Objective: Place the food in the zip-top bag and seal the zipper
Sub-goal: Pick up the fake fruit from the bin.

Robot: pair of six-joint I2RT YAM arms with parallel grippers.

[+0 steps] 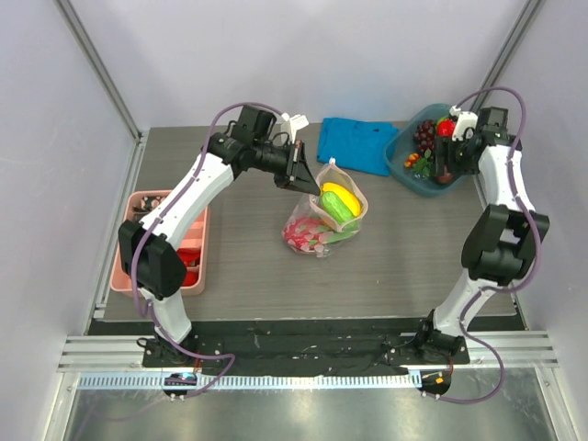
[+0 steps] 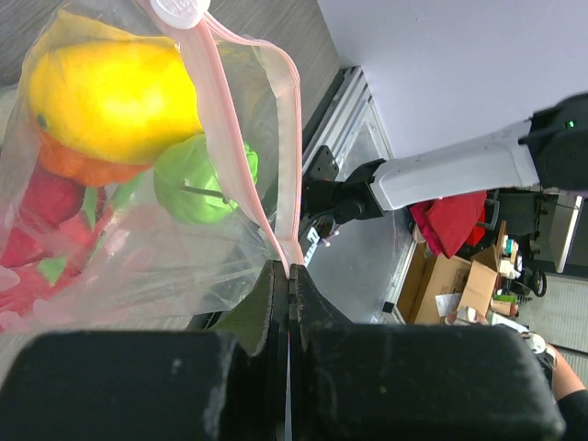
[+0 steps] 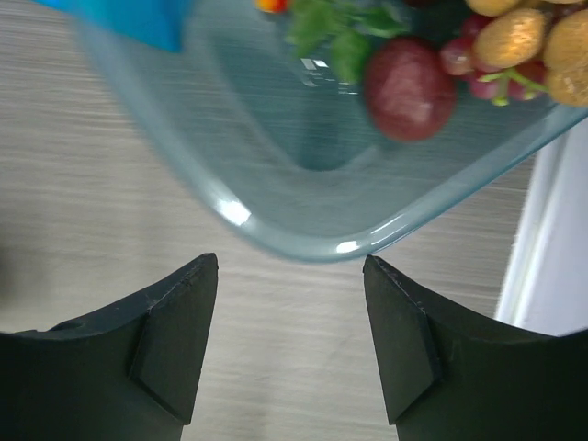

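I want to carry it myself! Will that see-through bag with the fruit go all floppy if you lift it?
Probably floppy: the zip-top bag looks thin and crinkly, draping from where the left hand pinches its zipper. Likely bottom-heavy too, since the food sits bunched together inside, so it may swing or sag.

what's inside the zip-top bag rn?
Through the clear zip-top bag: a yellow fruit, an orange piece against it, a green piece, red pieces. Anything behind them is covered. The left claw pinches the zipper.
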